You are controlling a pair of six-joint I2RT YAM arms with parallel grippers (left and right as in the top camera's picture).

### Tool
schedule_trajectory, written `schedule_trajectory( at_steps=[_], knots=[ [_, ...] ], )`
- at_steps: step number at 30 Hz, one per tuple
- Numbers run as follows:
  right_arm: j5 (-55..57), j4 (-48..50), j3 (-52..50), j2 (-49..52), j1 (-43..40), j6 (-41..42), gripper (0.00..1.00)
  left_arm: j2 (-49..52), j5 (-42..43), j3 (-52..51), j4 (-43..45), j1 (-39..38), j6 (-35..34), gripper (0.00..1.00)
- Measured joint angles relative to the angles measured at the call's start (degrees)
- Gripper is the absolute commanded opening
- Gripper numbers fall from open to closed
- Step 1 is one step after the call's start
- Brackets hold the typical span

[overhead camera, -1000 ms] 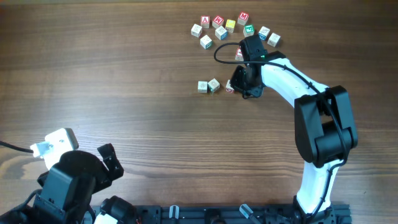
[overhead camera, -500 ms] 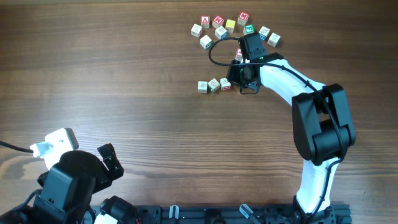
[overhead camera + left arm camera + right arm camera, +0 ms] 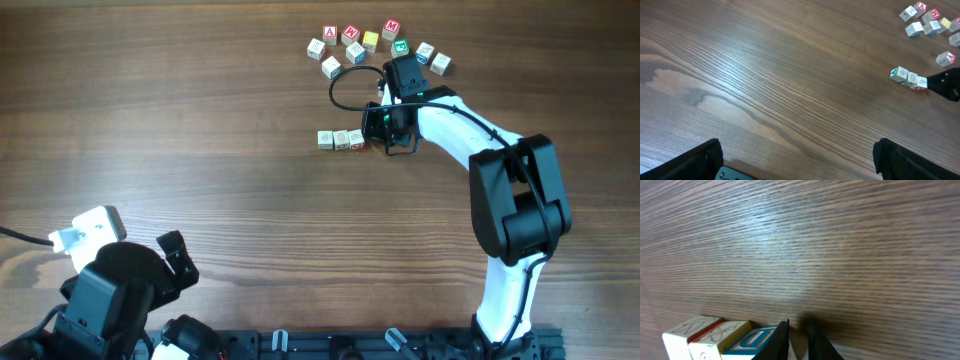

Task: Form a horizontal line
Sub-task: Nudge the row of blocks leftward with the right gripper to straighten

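Three small pale wooden cubes form a short horizontal line (image 3: pixel 341 140) on the table, set edge to edge. The line also shows in the left wrist view (image 3: pixel 910 78) and at the bottom left of the right wrist view (image 3: pixel 720 334). My right gripper (image 3: pixel 372 135) is low at the line's right end. Its fingers (image 3: pixel 799 337) are nearly together with nothing between them, and the left finger touches the end cube with the blue letter (image 3: pixel 754 341). My left gripper (image 3: pixel 800 165) is open and empty, far off at the table's front left (image 3: pixel 170 258).
Several loose cubes with colourful letters (image 3: pixel 370 45) lie scattered behind the line; they also show in the left wrist view (image 3: pixel 930 20). One more cube (image 3: pixel 385 88) sits beside the right arm's wrist. A black cable (image 3: pixel 345 85) loops over the table there.
My right gripper moved left and pushed the third cube against the other two. The row went from staggered to straight and closed up. The left arm stayed still.
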Motion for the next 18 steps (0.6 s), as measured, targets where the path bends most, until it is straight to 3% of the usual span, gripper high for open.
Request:
schedule_trajectory(
  at_steps=[11,18],
  knots=[
    [1.64,-3.48,0.13,-0.02,0.0,9.25,0.09,0.0,0.0,0.0,0.0,0.0,0.0,1.0],
    [1.09,-8.41,0.76,-0.17,0.0,9.9,0.09,0.0,-0.02,0.0,0.0,0.0,0.0,1.0]
  ],
)
